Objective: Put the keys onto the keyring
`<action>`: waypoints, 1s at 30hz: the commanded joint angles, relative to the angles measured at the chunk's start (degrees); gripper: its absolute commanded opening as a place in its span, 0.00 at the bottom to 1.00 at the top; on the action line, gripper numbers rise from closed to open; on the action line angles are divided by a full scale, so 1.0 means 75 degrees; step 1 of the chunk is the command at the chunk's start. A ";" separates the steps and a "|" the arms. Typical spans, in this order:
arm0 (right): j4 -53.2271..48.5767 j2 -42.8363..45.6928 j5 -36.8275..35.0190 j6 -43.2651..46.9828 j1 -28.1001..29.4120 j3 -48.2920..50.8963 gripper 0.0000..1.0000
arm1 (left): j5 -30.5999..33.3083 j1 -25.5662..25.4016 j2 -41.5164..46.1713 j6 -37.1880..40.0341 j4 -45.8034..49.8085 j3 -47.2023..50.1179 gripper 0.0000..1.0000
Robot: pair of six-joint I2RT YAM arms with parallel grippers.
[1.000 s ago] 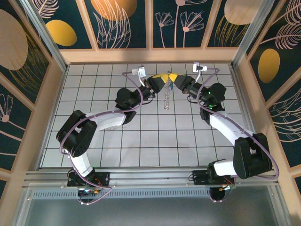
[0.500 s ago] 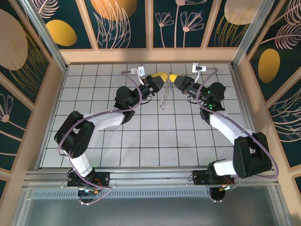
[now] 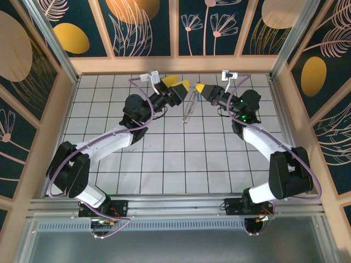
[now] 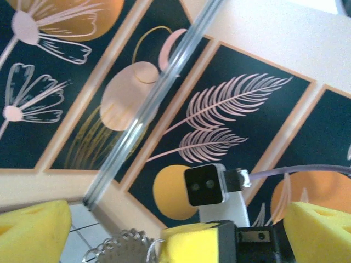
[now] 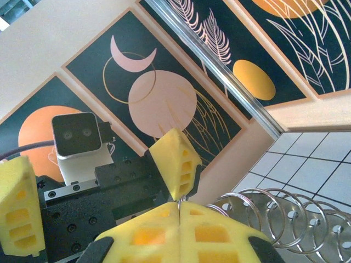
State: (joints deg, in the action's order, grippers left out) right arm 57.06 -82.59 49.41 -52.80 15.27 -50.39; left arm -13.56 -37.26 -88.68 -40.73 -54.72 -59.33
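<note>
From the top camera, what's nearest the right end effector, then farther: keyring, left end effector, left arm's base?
1. keyring, hanging from the right end effector.
2. left end effector, just to its left.
3. left arm's base, bottom left, near edge.

Left of the keyring point(image 3: 189, 108), the left pincer point(image 3: 176, 84) stands just beside it with its jaws spread wide, blocking that side. Its arm point(image 3: 109, 143) slants down-left from there. Right of the keyring, the right pincer point(image 3: 199, 87) is pinched on the chain's top end, and its arm point(image 3: 263, 139) curves away on that flank. Beyond the keyring, the back wall point(image 3: 175, 64) is near, leaving only a narrow strip. On the near side of the keyring, the tabletop point(image 3: 186, 164) lies bare between the two arms, a broad way in.
</note>
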 commanded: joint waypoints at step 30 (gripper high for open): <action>0.0960 -0.2801 0.1720 -0.0553 -0.1167 -0.2262 0.00 | -0.2644 0.1268 -0.1808 0.1585 0.2781 -0.2467 0.93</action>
State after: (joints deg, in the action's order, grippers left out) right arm 58.43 -102.98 59.00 -55.48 6.98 -63.88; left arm -26.04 -28.21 -101.49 -29.98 -33.56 -75.26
